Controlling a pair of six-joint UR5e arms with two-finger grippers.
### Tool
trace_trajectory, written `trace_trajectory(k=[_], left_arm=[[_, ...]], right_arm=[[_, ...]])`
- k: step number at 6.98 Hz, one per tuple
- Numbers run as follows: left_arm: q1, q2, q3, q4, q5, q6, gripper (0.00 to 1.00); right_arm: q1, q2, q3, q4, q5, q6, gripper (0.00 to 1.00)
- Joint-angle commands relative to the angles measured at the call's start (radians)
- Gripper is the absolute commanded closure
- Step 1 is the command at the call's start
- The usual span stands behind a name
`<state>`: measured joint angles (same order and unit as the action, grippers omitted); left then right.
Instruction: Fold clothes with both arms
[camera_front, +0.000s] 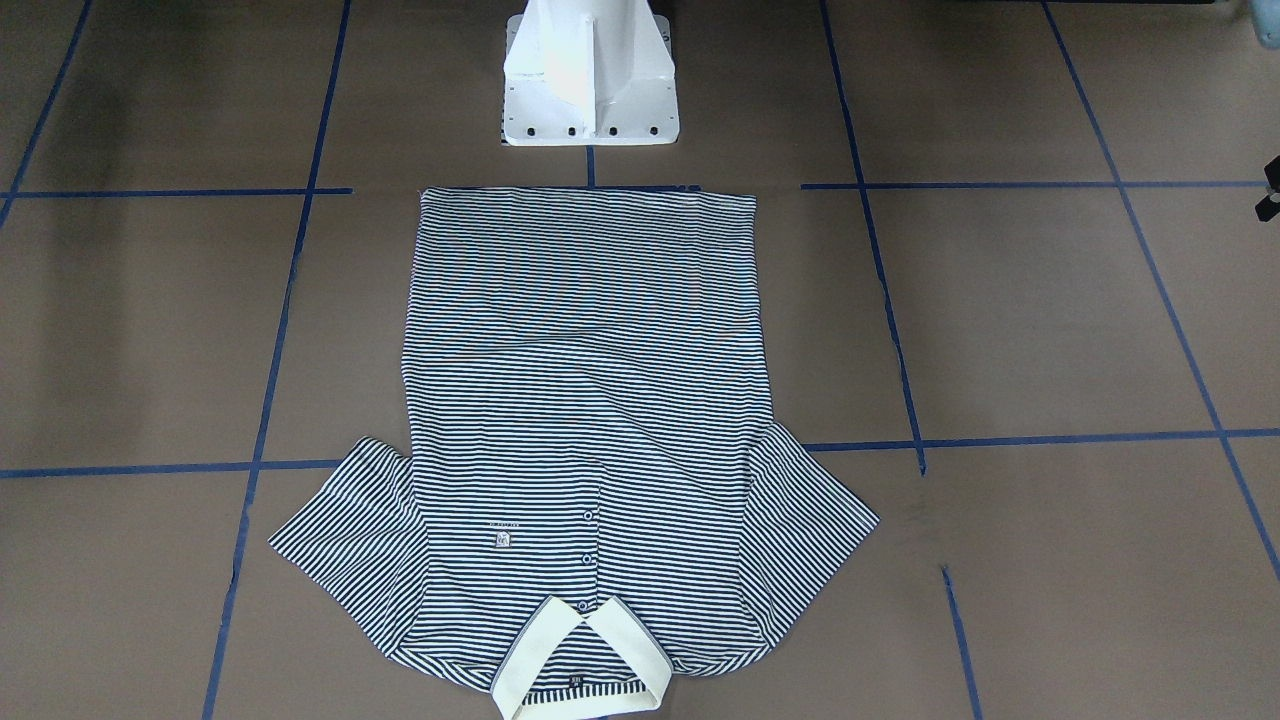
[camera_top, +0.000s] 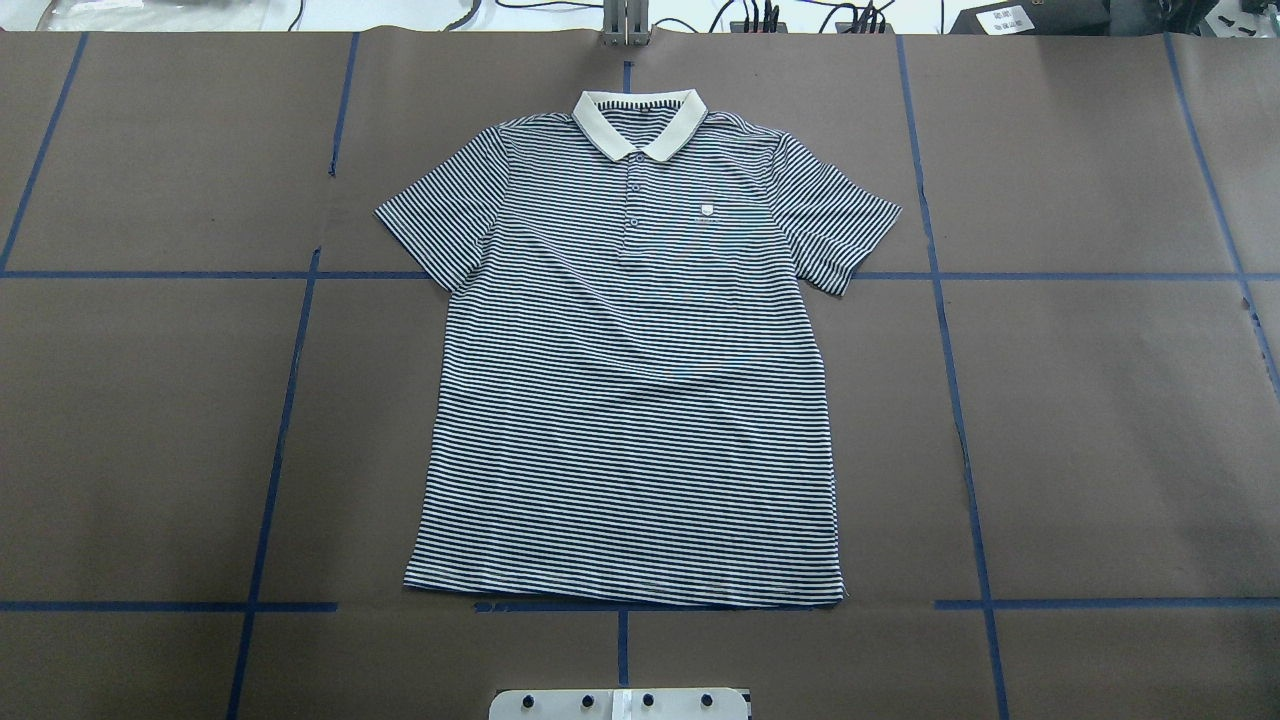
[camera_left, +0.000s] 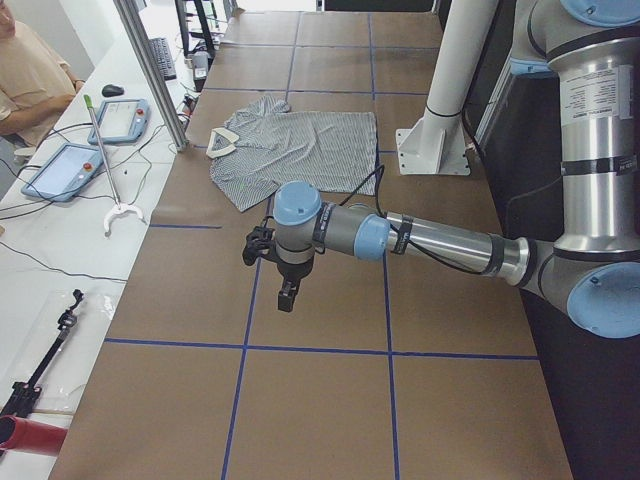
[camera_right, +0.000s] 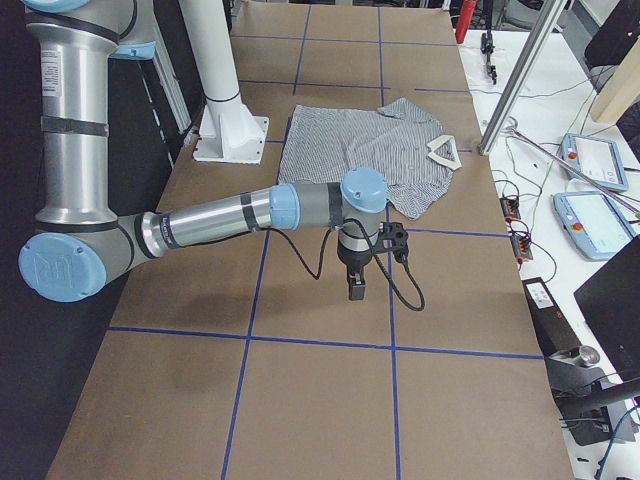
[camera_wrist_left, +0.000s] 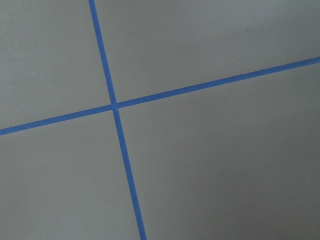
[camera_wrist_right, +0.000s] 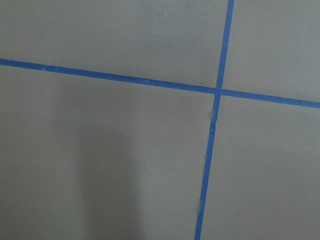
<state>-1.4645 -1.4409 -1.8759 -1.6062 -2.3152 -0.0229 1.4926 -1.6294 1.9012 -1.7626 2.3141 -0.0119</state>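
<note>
Striped shirt (camera_top: 630, 380) is laid flat, front side up, on the brown surface (camera_top: 1100, 400) just in front of the white pedestal (camera_front: 590, 90). The hem (camera_top: 625, 592) is nearest the pedestal and the collar (camera_top: 640, 120) farthest from it, with both sleeves (camera_top: 435, 220) spread out sideways. No fold is seen, so the task is judged to be at its very start

Left gripper (camera_left: 286, 298) is caught only in a side view. It is pointed down over bare surface, well out from the pedestal on the left arm's side and apart from the shirt. Whether its jaws are apart or together cannot be told. The same goes for the right gripper, well out from the pedestal on the other side. Only surface and blue tape lines (camera_wrist_left: 116, 106) are shown by the wrist cameras

Handling, as judged: the shirt is expected to be light, soft and limp, not fragile. It will sag and drape once lifted, and may be dragged across the smooth surface if only one side is pulled. The collar looks a bit stiffer than the body. Hold is best taken at the edges, one gripper per side at matching spots: a sleeve end or shoulder seam away from the pedestal, or a hem corner close to it. Both fabric layers should be pinched together, or the back layer may be left behind
</note>
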Motion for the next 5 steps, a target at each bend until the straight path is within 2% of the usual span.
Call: trace_trajectory(k=[1, 2, 3, 4, 5], left_arm=[[-0.007, -0.007, 0.037, 0.055, -0.007, 0.003, 0.0], [-0.007, -0.012, 0.047, 0.06, -0.009, 0.0, 0.0], [-0.007, -0.01, 0.04, 0.06, -0.009, 0.003, 0.0], [-0.002, -0.015, 0.032, 0.055, -0.01, 0.003, 0.0], [-0.004, -0.018, 0.03, 0.031, -0.036, 0.004, 0.0]], right_arm=[[-0.008, -0.001, -0.004, 0.002, 0.004, 0.001, 0.0], [-0.069, -0.001, 0.002, 0.008, 0.049, 0.001, 0.0], [-0.113, 0.009, -0.002, 0.067, 0.066, 0.056, 0.0], [-0.196, 0.038, -0.008, 0.181, 0.08, 0.251, 0.0], [-0.262, 0.122, -0.101, 0.303, 0.076, 0.485, 0.0]])
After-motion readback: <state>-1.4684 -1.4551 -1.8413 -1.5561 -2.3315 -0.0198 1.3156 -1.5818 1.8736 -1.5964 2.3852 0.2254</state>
